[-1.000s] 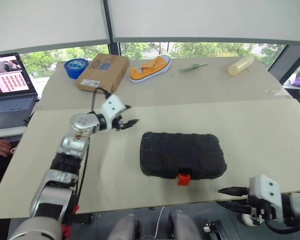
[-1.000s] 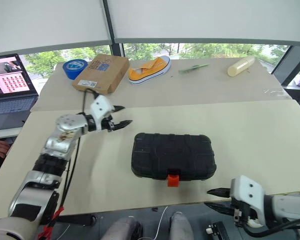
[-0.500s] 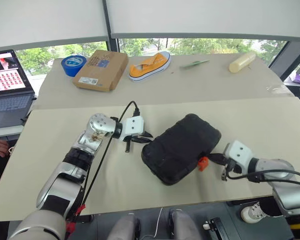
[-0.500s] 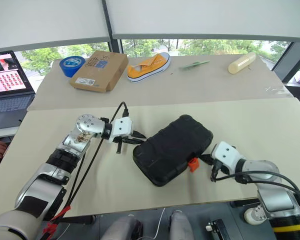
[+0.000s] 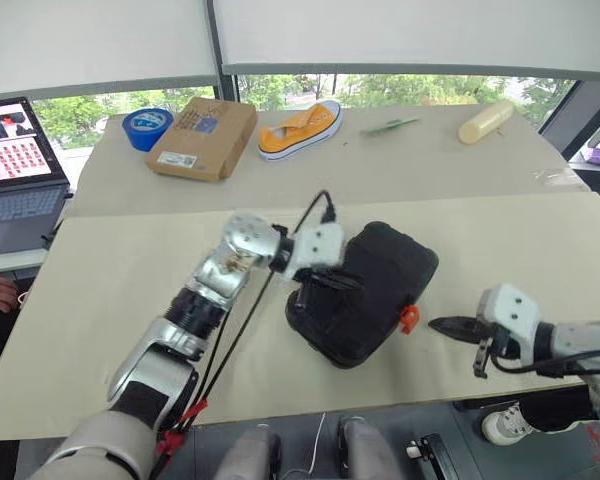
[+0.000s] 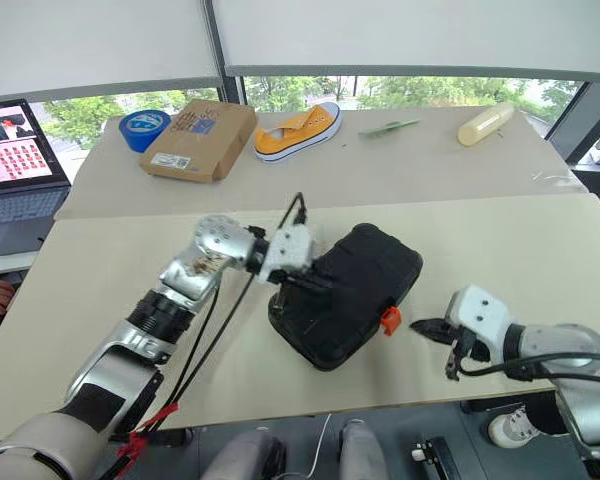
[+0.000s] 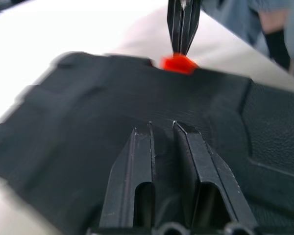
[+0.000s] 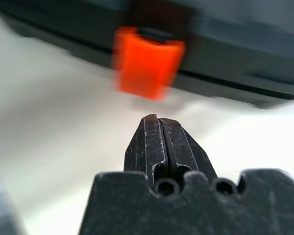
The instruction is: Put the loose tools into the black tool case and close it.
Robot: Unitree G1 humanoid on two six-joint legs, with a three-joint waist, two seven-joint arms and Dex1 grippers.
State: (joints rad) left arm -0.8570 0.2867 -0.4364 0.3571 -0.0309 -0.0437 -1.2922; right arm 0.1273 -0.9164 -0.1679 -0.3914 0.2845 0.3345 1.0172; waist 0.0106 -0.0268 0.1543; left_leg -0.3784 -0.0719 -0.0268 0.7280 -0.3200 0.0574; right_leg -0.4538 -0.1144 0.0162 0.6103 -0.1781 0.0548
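The black tool case (image 5: 365, 295) lies shut and skewed on the near table (image 5: 100, 290), its orange latch (image 5: 409, 319) facing the right gripper (image 5: 448, 325). The left gripper (image 5: 340, 283) rests over the lid, fingers drawn near together with a narrow gap and nothing between them; judged, it steadies the case from above. The right gripper, fingers pressed together and empty, points at the latch from just beside it, apparently to work the catch. The right wrist view shows the latch face close ahead, apart from the fingertips; the left wrist view shows the ribbed lid beneath the left fingers (image 7: 137, 161) and the right gripper beyond the latch. No loose tools are visible on the table.
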